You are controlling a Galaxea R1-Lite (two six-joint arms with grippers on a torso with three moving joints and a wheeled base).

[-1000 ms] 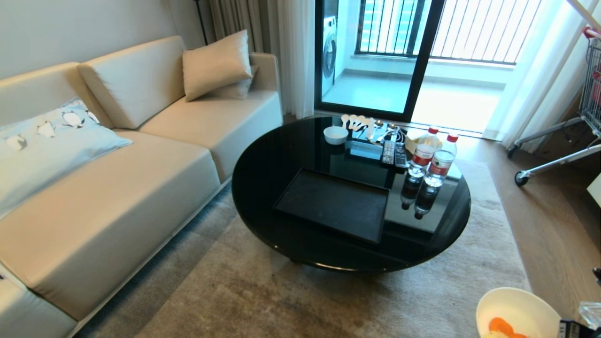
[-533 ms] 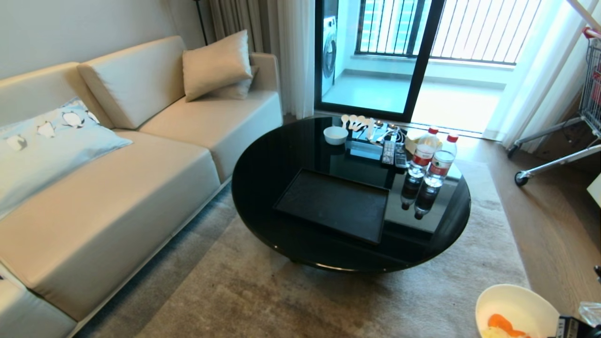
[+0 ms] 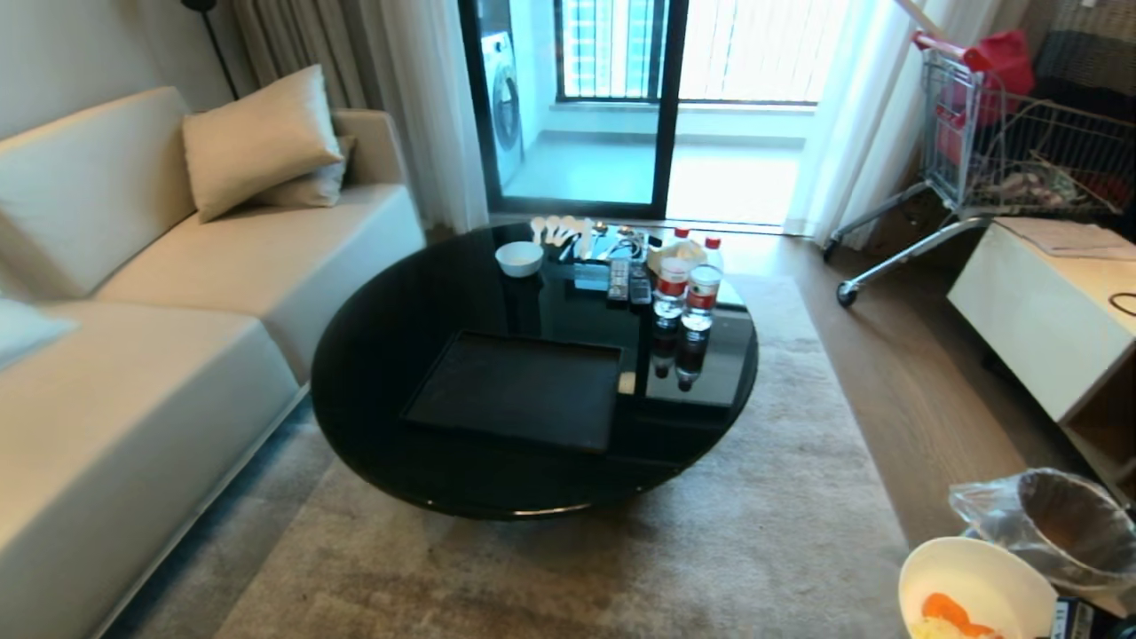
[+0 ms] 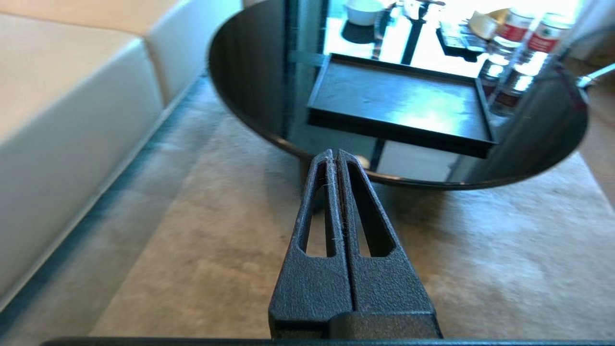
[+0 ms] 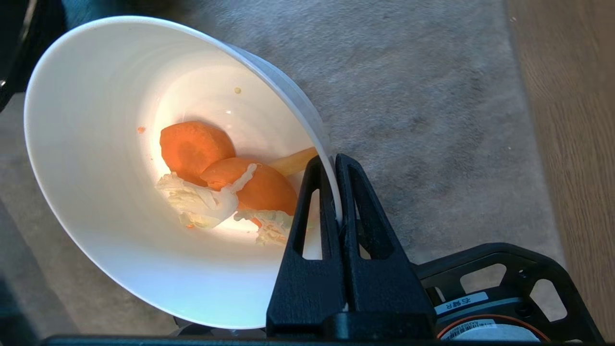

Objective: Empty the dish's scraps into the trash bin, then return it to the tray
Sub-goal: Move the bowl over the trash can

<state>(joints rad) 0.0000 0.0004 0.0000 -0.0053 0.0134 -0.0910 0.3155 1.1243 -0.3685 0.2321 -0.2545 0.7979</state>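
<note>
— White and glossy, the dish hangs tilted over the rug, well off the tabletop. What has it?

— The right end effector is pinching its rim, one finger inside the wall and one outside, pressed tight on the porcelain.

— And the scraps?

— They sit in the bottom of the dish: a couple of orange slices with pale yellowish-white shreds lying against them, right beside the inner finger.

— Where is the trash bin?

— On the wooden floor, just beside the dish in the head view. Brushed steel, with a clear liner bag puffed out over its rim. The dish is near it but not over its mouth.

— The tray?

— Matte black, lying near the tabletop's front edge with nothing on it. A smaller white bowl stands by the far edge, next to some white spoons, two remotes and two water bottles with red caps.

— The other arm?

— The left end effector has its fingers pressed together with nothing between them, hanging over the rug short of the tabletop's front edge. A cream sofa runs along the tabletop's left side, and a shopping cart stands over by the curtain.
</note>
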